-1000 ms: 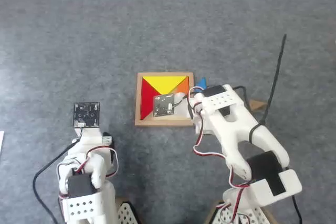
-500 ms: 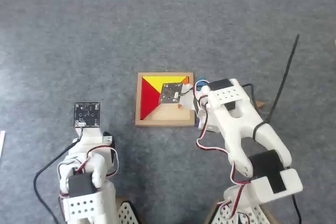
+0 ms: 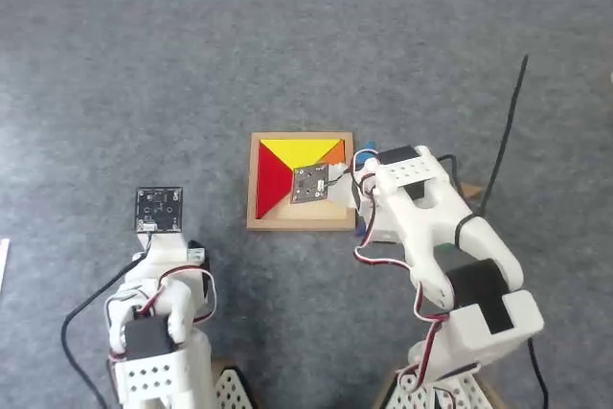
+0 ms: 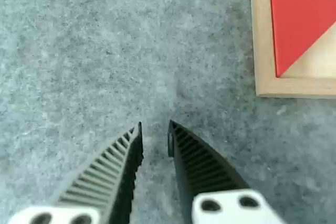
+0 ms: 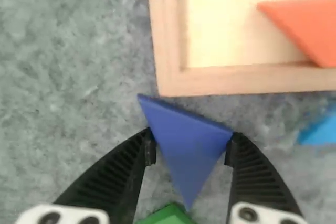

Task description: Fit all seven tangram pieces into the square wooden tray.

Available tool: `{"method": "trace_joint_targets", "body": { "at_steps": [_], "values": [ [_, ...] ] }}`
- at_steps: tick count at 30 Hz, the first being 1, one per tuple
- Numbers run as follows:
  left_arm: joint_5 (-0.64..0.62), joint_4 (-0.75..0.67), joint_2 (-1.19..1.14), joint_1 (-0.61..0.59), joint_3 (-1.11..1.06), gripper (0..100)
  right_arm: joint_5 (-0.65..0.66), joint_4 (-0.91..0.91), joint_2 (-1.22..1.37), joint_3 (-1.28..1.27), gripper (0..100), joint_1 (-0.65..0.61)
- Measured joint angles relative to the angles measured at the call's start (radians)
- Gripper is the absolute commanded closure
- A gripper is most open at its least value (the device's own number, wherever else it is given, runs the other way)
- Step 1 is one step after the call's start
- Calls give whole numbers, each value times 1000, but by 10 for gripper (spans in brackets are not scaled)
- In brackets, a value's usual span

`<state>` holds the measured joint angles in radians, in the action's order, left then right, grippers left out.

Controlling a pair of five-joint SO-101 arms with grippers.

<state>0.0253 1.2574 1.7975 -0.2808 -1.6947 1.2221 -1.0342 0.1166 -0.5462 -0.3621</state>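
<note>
The square wooden tray [image 3: 300, 224] lies mid-table and holds a yellow triangle [image 3: 299, 151], a red triangle [image 3: 271, 184] and an orange piece [image 3: 333, 153]. My right arm [image 3: 412, 200] leans over the tray's right side. Its gripper [image 5: 189, 142] is shut on a dark blue triangle [image 5: 184, 137], just outside the tray's rim [image 5: 168, 40]; the orange piece [image 5: 307, 22] lies inside. My left gripper [image 4: 155, 124] hangs over bare mat near the tray's corner [image 4: 261, 35], by the red triangle [image 4: 302, 14]. Its fingers stand almost together with nothing between them.
A light blue piece [image 5: 317, 131] and a green piece [image 5: 168, 214] lie on the mat close to the blue triangle. A tan piece [image 3: 469, 191] peeks out to the right of the right arm. My left arm [image 3: 158, 275] stands at the front left on grey mat.
The right arm's wrist swung toward the tray's far side, then came back a little. The left arm has not moved.
</note>
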Motion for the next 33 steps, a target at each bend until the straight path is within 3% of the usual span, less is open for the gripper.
{"method": "trace_joint_targets", "body": {
  "at_steps": [24,33],
  "values": [
    [0,0,0,0,0,919,3,20,-5,5,854,0],
    [0,0,0,0,0,919,-8,2,-216,-121,854,-12]
  ]
}}
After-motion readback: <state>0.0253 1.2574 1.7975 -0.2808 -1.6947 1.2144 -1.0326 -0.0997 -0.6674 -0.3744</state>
